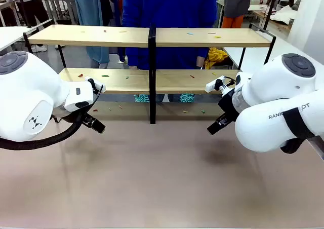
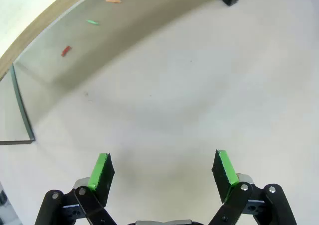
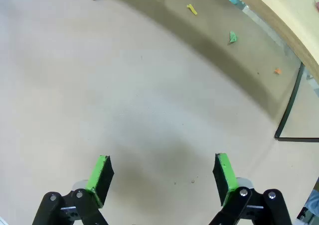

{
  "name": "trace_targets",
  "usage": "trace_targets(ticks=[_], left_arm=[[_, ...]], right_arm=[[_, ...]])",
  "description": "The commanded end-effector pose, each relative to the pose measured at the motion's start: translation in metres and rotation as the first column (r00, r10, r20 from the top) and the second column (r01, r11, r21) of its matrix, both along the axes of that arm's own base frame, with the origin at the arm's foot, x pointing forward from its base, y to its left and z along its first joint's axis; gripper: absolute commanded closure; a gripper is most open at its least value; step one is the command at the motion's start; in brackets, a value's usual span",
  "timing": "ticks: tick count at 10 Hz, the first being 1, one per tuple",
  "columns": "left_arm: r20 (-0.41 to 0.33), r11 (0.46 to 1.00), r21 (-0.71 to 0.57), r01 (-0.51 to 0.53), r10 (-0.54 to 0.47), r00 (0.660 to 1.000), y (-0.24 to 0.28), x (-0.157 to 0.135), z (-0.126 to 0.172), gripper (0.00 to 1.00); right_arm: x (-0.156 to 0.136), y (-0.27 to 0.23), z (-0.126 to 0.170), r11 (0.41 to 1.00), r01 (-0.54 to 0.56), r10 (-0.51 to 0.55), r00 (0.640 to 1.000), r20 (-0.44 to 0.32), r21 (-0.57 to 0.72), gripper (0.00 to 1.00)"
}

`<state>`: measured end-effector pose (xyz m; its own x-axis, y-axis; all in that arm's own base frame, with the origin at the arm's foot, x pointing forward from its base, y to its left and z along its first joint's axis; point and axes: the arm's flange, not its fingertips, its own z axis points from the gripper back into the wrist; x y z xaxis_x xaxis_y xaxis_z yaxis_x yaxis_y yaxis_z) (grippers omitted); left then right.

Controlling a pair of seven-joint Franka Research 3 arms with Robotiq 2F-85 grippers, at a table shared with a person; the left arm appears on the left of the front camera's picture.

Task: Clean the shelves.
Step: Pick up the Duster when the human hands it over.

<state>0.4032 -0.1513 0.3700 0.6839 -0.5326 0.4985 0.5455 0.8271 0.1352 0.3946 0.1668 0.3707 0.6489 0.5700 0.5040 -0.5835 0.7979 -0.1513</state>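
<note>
Pincer left, pincer right: wide apart, empty.

Two shelves, one centre post, one left gripper, one right gripper.

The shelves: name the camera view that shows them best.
The front view: the shelves appear whole, both wooden tiers, black frame and centre post, with small coloured scraps on the boards. The left wrist view catches a curved board edge and a frame foot; the right wrist view likewise.
</note>
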Motion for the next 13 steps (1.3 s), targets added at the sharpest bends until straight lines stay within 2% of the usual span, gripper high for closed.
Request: trace_targets(ticks=[1, 13], left_arm=[[0.000, 1.000, 0.000, 0.000, 0.000, 1.000, 0.0000, 0.0000, 0.0001, 0.00], [0.000, 1.000, 0.000, 0.000, 0.000, 1.000, 0.0000, 0.0000, 0.0001, 0.00]], right_arm=[[0.0000, 0.0000, 0.0000, 1.000, 0.000, 0.000, 1.000, 0.000, 0.000, 0.00], [0.0000, 0.0000, 0.0000, 1.000, 0.000, 0.000, 1.000, 0.000, 0.000, 0.00]])
